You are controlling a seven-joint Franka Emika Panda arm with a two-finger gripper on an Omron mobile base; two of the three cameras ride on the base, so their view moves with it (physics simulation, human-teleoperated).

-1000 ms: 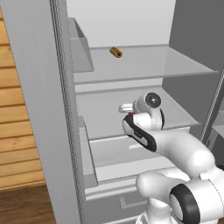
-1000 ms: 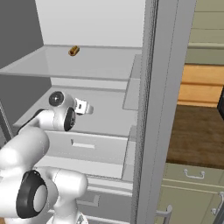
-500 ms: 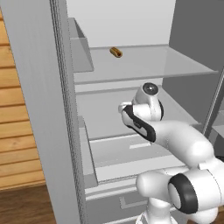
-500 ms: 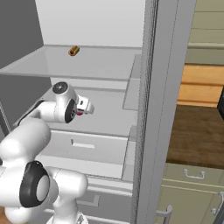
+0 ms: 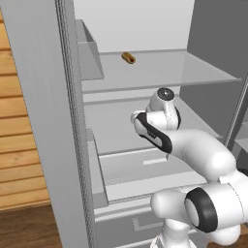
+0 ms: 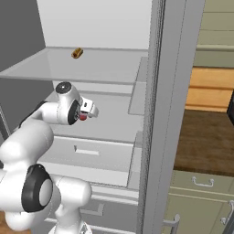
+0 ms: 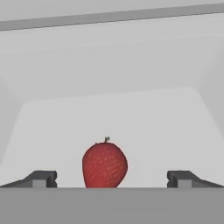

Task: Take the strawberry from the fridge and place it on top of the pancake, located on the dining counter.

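Observation:
The fridge [image 5: 43,121] stands open in front of me, its door edge [image 6: 169,114] at the right in the right base view. The strawberry [image 7: 105,164], a small red berry, rests on the middle shelf [image 5: 111,135]. It shows as a red dot [image 6: 82,117] just beneath my hand. My gripper [image 7: 111,179] is open, reached in over that shelf. One fingertip [image 7: 41,178] lies wide to each side of the berry, and neither touches it. The pancake and the dining counter are out of view.
A small brown-orange cylinder [image 5: 128,57] lies on the upper glass shelf [image 6: 55,68]. A door bin [image 5: 89,58] hangs at the left, and drawers [image 5: 145,167] sit below the shelf. Right of the fridge are a dark wood surface [image 6: 205,141] and pale cabinets [image 6: 201,192].
The hand has risen a little and pushed deeper into the fridge over the middle shelf, closer to the strawberry. The jaws have stayed open.

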